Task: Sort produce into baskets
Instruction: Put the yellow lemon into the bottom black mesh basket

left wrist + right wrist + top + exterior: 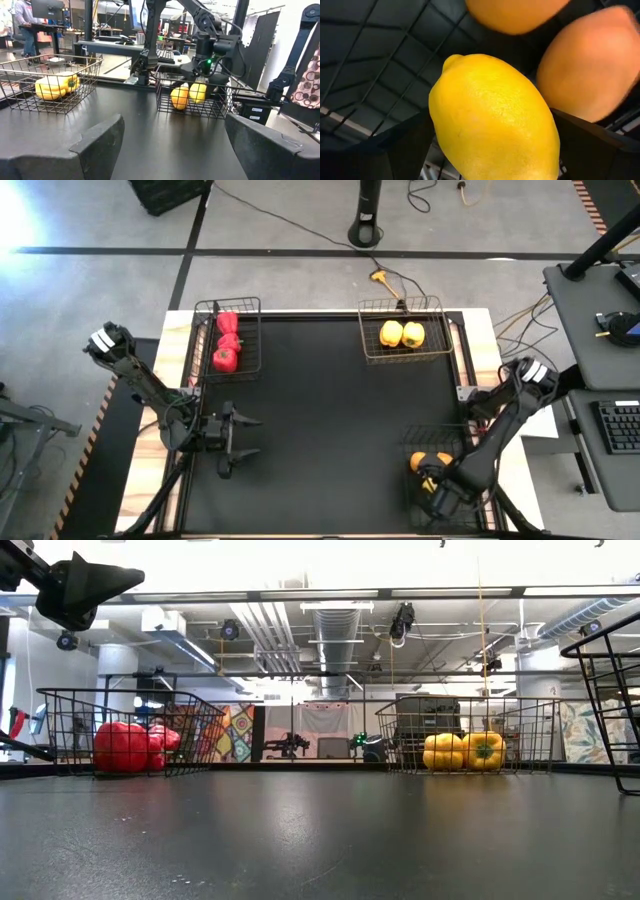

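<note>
Three red bell peppers [226, 340] lie in the black wire basket [250, 305] at the table's far left. Two yellow bell peppers [402, 334] lie in the tan basket [445, 340] at the far right. My right gripper [437, 488] points down into the black basket [412, 442] at the near right. It is closed on a yellow oval fruit [490, 115], one finger touching it on each side. Two orange fruits [590, 65] lie beside it on the mesh. My left gripper [250, 437] stands open and level at the near left, holding nothing.
The table's dark middle [330, 420] lies bare between the baskets. Off the table, a black crate [168, 192] and a stand's base [367, 230] are on the floor beyond the far edge. A desk with a keyboard [618, 425] stands to the right.
</note>
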